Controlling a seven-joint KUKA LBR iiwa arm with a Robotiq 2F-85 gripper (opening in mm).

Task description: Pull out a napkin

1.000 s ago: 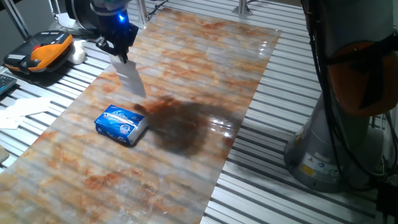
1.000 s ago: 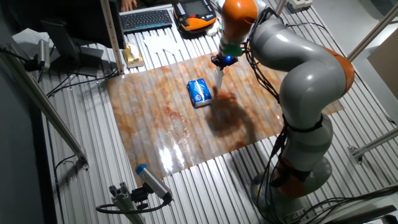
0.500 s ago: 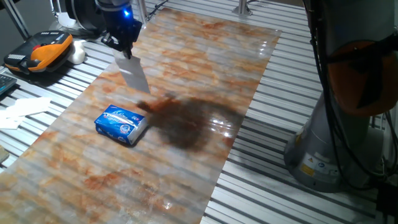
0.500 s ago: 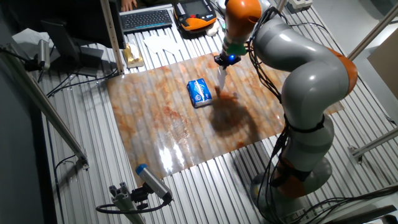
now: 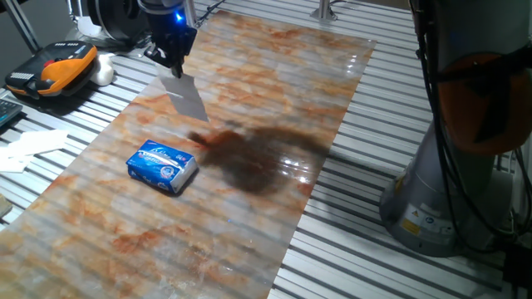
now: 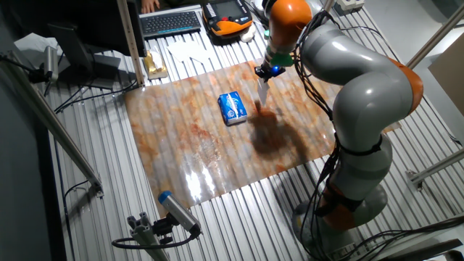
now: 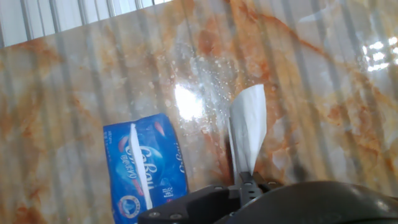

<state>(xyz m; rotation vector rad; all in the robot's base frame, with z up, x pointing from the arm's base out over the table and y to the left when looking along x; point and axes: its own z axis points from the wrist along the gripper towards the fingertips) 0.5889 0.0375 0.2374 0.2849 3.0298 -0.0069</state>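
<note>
Marbled sheet over slatted bench (image 5: 465,274). End effector (image 5: 175,70) pinches napkin (image 5: 188,98) clear above tissue pack (image 5: 162,166). Risk: thin tissue could slip or tear under a light pinch.

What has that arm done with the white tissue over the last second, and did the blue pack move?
The gripper has carried the napkin farther from the tissue pack, toward the far end of the marbled mat. Its jaws stay shut on the napkin's top edge, and the sheet hangs free of the pack. The pack has not moved.
</note>
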